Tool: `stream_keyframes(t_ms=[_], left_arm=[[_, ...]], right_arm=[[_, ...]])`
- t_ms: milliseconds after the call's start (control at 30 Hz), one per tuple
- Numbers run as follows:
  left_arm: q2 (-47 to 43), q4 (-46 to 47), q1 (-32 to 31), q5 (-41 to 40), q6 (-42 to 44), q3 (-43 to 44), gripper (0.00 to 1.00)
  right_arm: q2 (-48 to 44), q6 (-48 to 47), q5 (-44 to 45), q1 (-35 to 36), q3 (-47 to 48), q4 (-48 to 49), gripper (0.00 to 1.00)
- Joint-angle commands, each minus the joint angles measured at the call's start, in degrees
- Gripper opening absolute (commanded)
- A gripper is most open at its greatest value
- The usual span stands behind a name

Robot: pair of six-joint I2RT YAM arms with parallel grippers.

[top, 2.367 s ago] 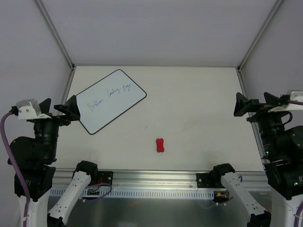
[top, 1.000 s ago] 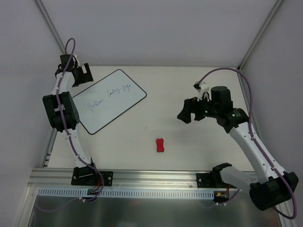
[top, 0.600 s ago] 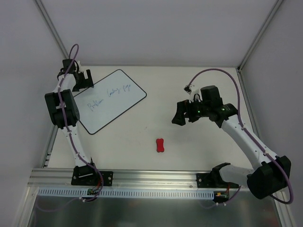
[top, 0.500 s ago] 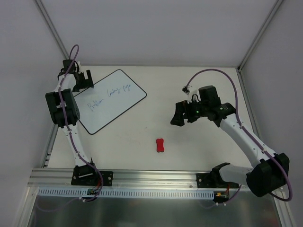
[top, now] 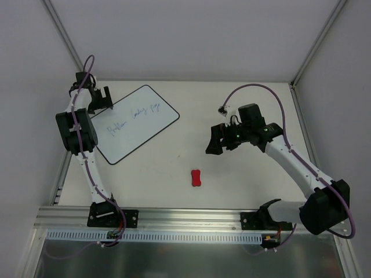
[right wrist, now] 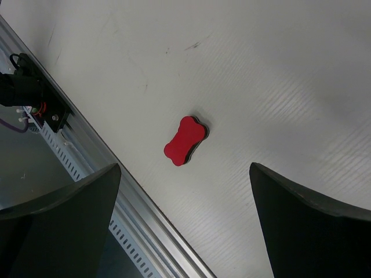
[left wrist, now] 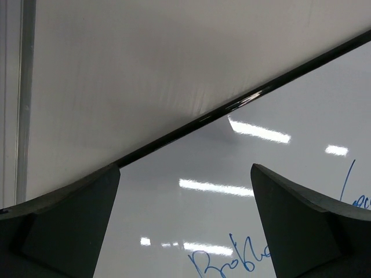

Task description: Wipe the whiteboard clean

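The whiteboard (top: 136,123) lies tilted at the back left of the table, with blue handwriting across it. It covers the lower right of the left wrist view (left wrist: 278,174), its black edge running diagonally. My left gripper (top: 99,98) is open and hovers over the board's far left corner, empty. A small red eraser (top: 196,178) lies on the table near the front middle; it also shows in the right wrist view (right wrist: 185,140). My right gripper (top: 219,140) is open and empty, above the table, up and to the right of the eraser.
A metal rail (top: 191,217) runs along the table's front edge, also in the right wrist view (right wrist: 104,174). White walls enclose the table at the back and both sides.
Both arms have swung out from their folded pose. The left gripper reached the board's far left corner; the right gripper has moved left and down toward the eraser.
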Motion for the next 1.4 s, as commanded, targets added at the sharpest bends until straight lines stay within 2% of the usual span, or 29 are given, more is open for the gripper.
stream_keyframes(t_ms=[0, 333, 533, 633, 767, 1000, 1167, 1367], left_arm=[[0.9, -3.2, 0.4, -1.6, -0.1, 1.7, 0.99], [3.1, -8.2, 0.4, -3.3, 0.4, 3.0, 0.99], [3.7, -10.8, -1.4, -3.3, 3.6, 2.0, 0.99], [2.7, -10.9, -3.1, -7.2, 4.5, 0.8, 0.99], [1.6, -11.0, -2.3, -10.1, 0.9, 4.3, 0.99], [2.3, -10.7, 0.9, -7.8, -10.3, 10.8, 0.99], [3.9, -10.6, 1.6, -11.0, -16.8, 12.8, 0.99], [7.5, -10.6, 2.5, -10.0, -22.0, 14.3, 0.94]], right_arm=[[0.4, 0.2, -1.3, 0.4, 2.9, -0.3, 0.99], [-0.7, 0.6, -1.3, 0.4, 2.1, -0.5, 0.99], [-1.8, 0.7, -1.1, 0.4, 1.5, -0.6, 0.99], [-2.2, 0.5, -1.0, 0.4, 1.2, -0.7, 0.99], [-2.5, 0.0, -1.2, 0.4, 1.2, -1.6, 0.99], [-3.0, 0.2, -1.1, 0.4, 0.7, -2.4, 0.99], [-3.2, 1.5, -0.8, 0.4, 0.5, -2.4, 0.99], [-3.3, 2.4, -0.1, 0.4, 0.1, -2.4, 0.99]])
